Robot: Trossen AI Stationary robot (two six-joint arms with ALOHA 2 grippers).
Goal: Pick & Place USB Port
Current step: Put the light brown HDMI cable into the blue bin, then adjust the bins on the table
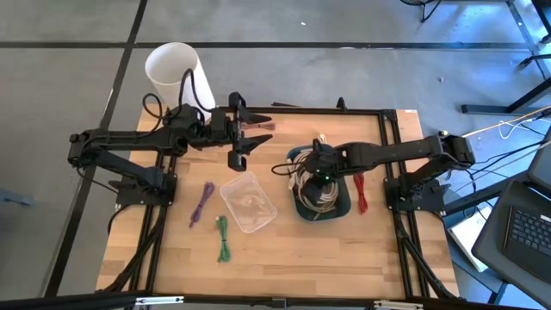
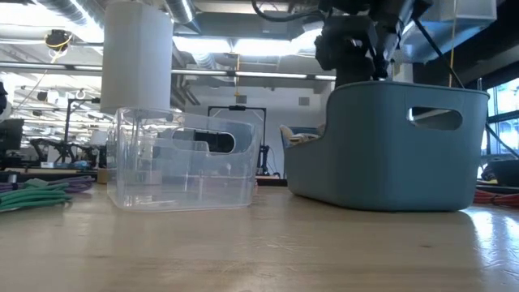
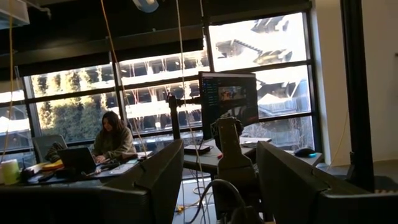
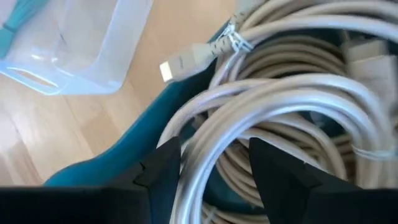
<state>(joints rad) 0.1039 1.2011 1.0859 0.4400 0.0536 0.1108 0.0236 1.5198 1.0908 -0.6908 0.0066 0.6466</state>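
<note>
A blue bin (image 1: 343, 209) right of the table's middle holds a coil of white USB cables (image 1: 320, 191). One white plug (image 4: 180, 62) sticks out over the bin's rim (image 4: 134, 149). My right gripper (image 4: 214, 165) hangs open just above the coil, pointing steeply down. A cable loop (image 4: 205, 143) lies below the gap between its fingers. In the low view it shows above the bin (image 2: 389, 146). My left gripper (image 1: 250, 138) waits open, raised over the table's far left part and facing the room.
A clear plastic container (image 1: 248, 202) lies left of the bin. Purple ties (image 1: 203, 202) and green ties (image 1: 222, 237) lie on the table farther left, red ties (image 1: 360, 191) right of the bin. A white cylinder (image 1: 178, 73) stands at the far left corner.
</note>
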